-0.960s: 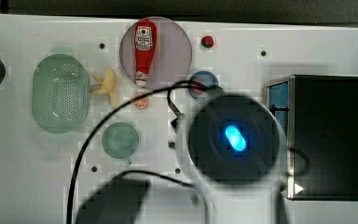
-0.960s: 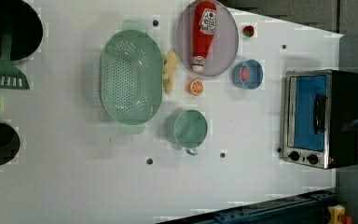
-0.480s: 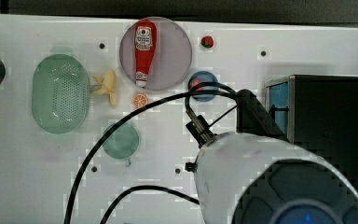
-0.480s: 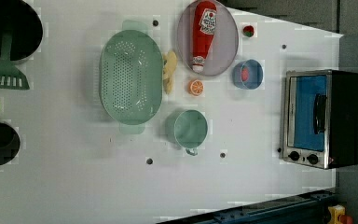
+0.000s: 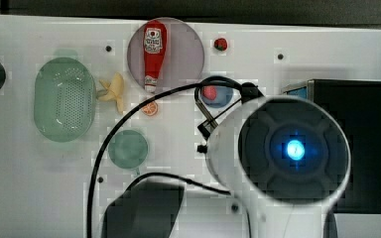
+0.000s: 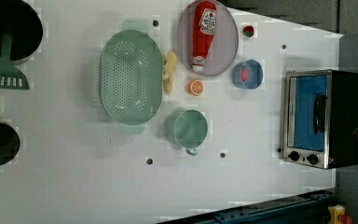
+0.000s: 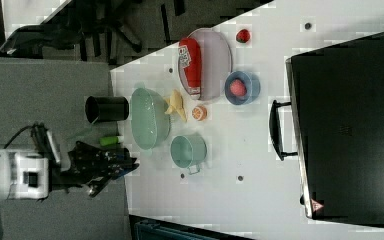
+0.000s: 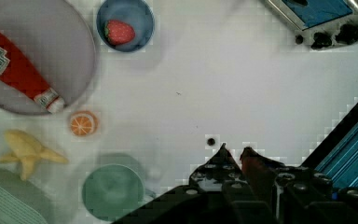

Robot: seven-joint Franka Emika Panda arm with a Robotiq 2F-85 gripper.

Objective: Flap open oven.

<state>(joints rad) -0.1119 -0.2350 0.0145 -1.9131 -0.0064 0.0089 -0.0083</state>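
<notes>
Oven point(image 6: 324, 119) untouched so far; gripper point(image 8: 235, 154) hangs by the white table point(image 8: 242, 93) edge, fingertips point(image 8: 222, 151) drawn nearly together on nothing (they stood wide a second ago, so that closing caught no handle). Green cup point(image 8: 113, 191) is the nearest item; farther off the oven sits at the left view's right table edge, door shut, bar handle point(image 6: 319, 113) free; my read: whole approach is left to do.

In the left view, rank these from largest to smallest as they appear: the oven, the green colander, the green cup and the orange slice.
1. Oven.
2. Green colander.
3. Green cup.
4. Orange slice.
</notes>
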